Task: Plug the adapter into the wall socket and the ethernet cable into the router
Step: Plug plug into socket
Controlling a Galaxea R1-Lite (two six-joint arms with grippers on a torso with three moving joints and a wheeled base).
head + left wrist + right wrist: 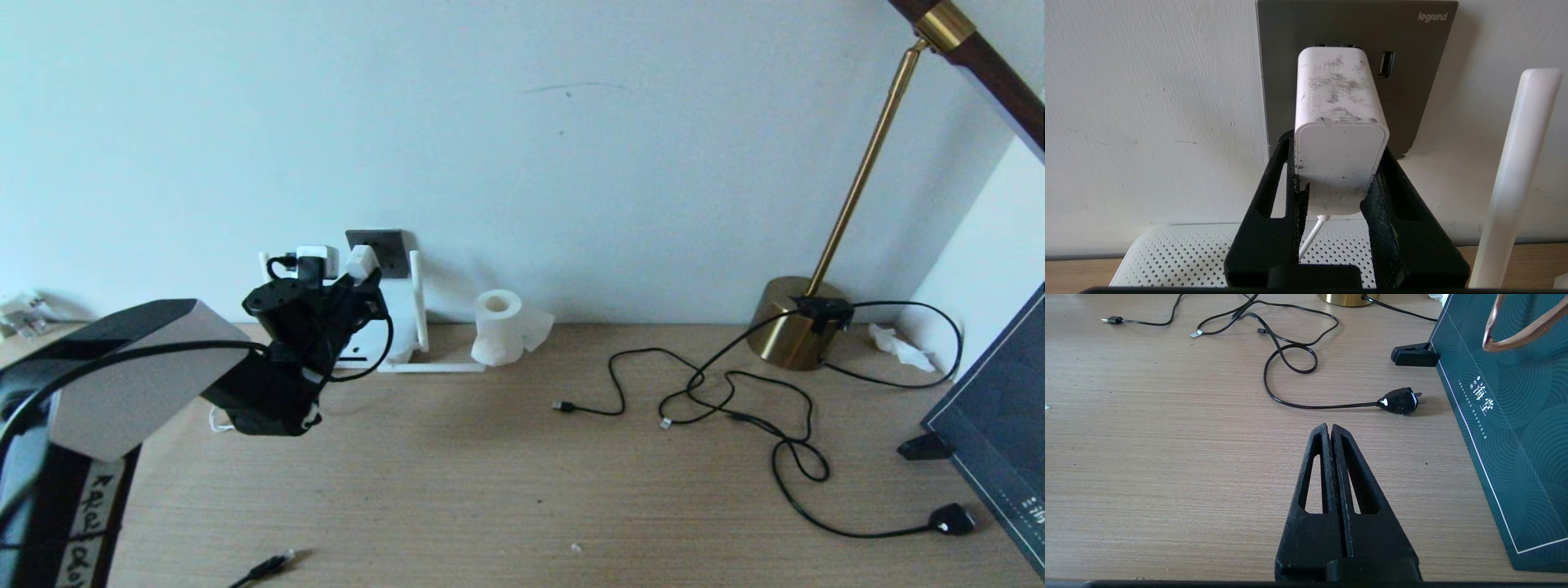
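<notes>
The left tool [1337, 179] grips the scuffed white rounded power adapter [1339, 122] by its rear end, with the adapter's front against the dark grey square wall socket [1412, 81] straight ahead. If the prongs are misaligned, pushing could tilt the adapter in the grip or jam it. The left arm reaches forward, roughly level. The right tool [1331, 430], pressed closed and empty, hovers above the wooden tabletop [1167, 457].

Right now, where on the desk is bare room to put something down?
Bare wood lies between the toilet-paper roll and the thin black cables, down to the near edge. Crowded: the back left, where the left gripper holds the adapter over the router.
</notes>
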